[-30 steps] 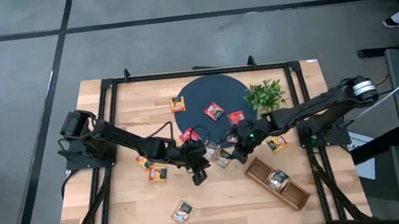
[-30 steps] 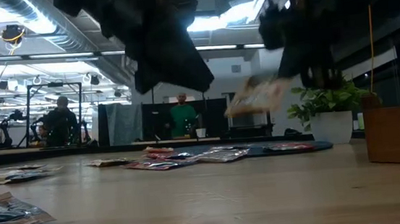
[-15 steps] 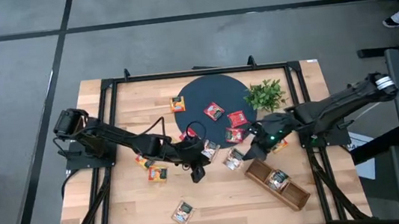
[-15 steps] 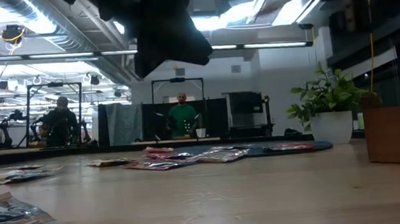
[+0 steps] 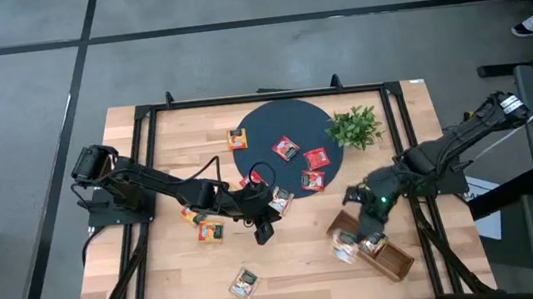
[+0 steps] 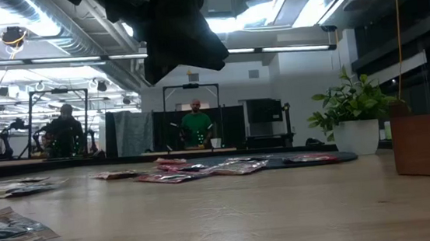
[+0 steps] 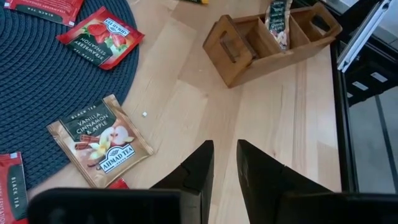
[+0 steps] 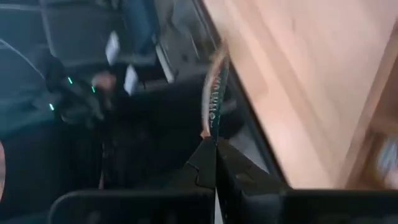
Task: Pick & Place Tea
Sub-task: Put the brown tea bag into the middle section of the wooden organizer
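Small square tea packets lie flat about the dark round mat (image 5: 280,138): red ones (image 5: 287,148) on it, a vanilla one (image 7: 99,140) at its edge, orange ones (image 5: 210,231) to the left, one (image 5: 245,284) near the front. My right gripper (image 5: 353,241) is shut on a packet (image 5: 346,252) over the wooden tray's (image 5: 388,259) left end. Another packet (image 5: 373,241) stands in the tray. My left gripper (image 5: 264,232) hovers open and empty near the table's middle, with bare wood between its fingers (image 7: 199,171). My right gripper pinches one tea packet by an edge (image 8: 213,127) between its two fingers (image 8: 205,163). The packet shows edge-on and sticks out past the fingertips. The arm reaches in from the table's right side. The packet is lifted clear, above the tray's left end.
A small green plant (image 5: 355,127) in a white pot (image 6: 355,137) stands right of the mat. The tray (image 7: 273,37) lies slantwise at the near right. Bare wood stretches along the near edge (image 5: 302,286). People stand in the room far behind the table.
My right gripper has carried the packet from beside the mat's near-right rim toward the table's near right, up out of the low view, and now holds it over the tray's left end. It has stayed shut on the packet.
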You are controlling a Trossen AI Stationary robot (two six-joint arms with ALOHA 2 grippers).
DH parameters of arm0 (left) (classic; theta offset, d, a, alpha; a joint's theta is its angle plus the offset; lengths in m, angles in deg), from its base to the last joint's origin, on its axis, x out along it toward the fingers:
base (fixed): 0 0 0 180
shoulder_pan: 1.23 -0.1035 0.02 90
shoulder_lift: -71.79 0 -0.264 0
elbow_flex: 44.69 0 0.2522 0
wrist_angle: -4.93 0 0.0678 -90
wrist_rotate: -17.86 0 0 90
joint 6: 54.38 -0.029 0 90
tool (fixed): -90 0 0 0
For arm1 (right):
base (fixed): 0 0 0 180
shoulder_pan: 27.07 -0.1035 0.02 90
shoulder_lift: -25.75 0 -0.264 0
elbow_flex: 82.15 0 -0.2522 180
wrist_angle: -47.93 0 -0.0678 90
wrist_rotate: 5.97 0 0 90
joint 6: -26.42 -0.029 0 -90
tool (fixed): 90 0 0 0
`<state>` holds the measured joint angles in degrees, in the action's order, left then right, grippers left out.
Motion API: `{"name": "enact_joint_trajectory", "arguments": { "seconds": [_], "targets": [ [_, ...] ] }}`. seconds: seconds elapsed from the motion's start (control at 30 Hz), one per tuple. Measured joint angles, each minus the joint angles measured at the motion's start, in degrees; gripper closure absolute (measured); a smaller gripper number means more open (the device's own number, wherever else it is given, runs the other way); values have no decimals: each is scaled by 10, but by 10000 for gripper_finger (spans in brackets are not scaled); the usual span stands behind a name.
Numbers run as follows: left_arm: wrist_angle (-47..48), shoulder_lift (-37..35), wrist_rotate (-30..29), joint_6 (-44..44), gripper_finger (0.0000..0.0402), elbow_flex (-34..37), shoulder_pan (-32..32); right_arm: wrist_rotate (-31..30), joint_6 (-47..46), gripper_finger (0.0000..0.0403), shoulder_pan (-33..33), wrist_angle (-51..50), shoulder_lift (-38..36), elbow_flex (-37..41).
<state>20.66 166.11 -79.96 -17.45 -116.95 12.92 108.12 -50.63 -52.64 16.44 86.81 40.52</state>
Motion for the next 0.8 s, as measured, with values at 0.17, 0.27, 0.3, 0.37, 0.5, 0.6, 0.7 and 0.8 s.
{"name": "enact_joint_trajectory", "arguments": {
  "seconds": [0.17, 0.27, 0.3, 0.37, 0.5, 0.6, 0.7, 0.8],
  "targets": [
    [0, 0, 0, 0, 335, 0, 0, 29, -47, 401, -58, -53, 0, 0],
    [0, 0, 0, 0, 336, 0, 0, 39, -73, 401, -89, -93, 0, 0],
    [0, 0, 0, 0, 337, 0, 0, 39, -82, 400, -99, -103, 0, 0],
    [0, 0, 0, 0, 338, 0, 0, 33, -98, 400, -115, -130, 0, 0],
    [0, 0, 0, 0, 336, 0, 0, -14, -107, 399, -136, -150, 0, 0],
    [0, 0, 0, 0, 334, 0, 0, -47, -107, 399, -140, -151, 0, 0],
    [0, 0, 0, 0, 334, 0, 0, -87, -110, 400, -145, -167, 0, 0],
    [0, 0, 0, 0, 334, 0, 0, -119, -122, 400, -151, -196, 0, 0]
  ]
}}
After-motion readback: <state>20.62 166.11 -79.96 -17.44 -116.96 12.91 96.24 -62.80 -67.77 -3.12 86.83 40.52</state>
